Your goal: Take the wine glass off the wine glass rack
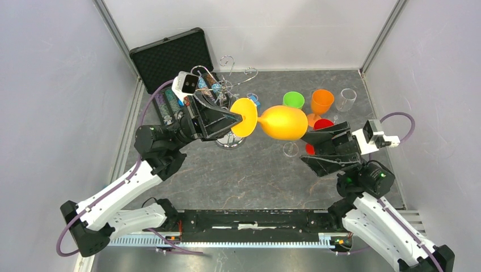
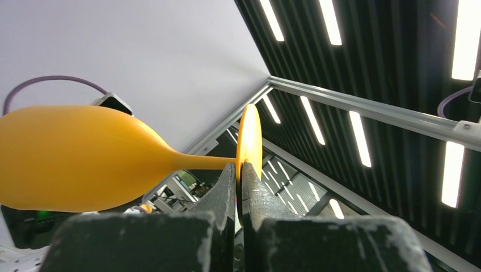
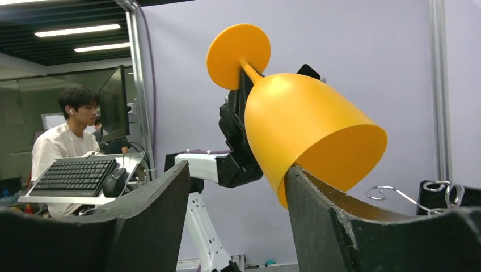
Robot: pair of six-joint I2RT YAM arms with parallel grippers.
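Observation:
A yellow-orange wine glass [image 1: 283,122] hangs sideways in the air, foot to the left and bowl mouth to the right. My left gripper [image 1: 239,119] is shut on the rim of its round foot, and the left wrist view shows both fingers [image 2: 227,187] pinched on that disc beside the stem and bowl [image 2: 85,158]. Behind the left gripper stands the silver wire wine glass rack [image 1: 230,79], with the glass off its hooks. My right gripper [image 1: 305,148] is open at the bowl's mouth. In the right wrist view one fingertip [image 3: 292,175] touches the rim of the bowl [image 3: 306,124]; the gap [image 3: 237,167] holds nothing.
A black case [image 1: 170,56] lies open at the back left. Behind and right of the glass stand a green cup [image 1: 293,100], an orange goblet [image 1: 322,102], a clear glass [image 1: 346,99] and a red cup [image 1: 324,123]. Another clear glass [image 1: 290,149] sits below the bowl.

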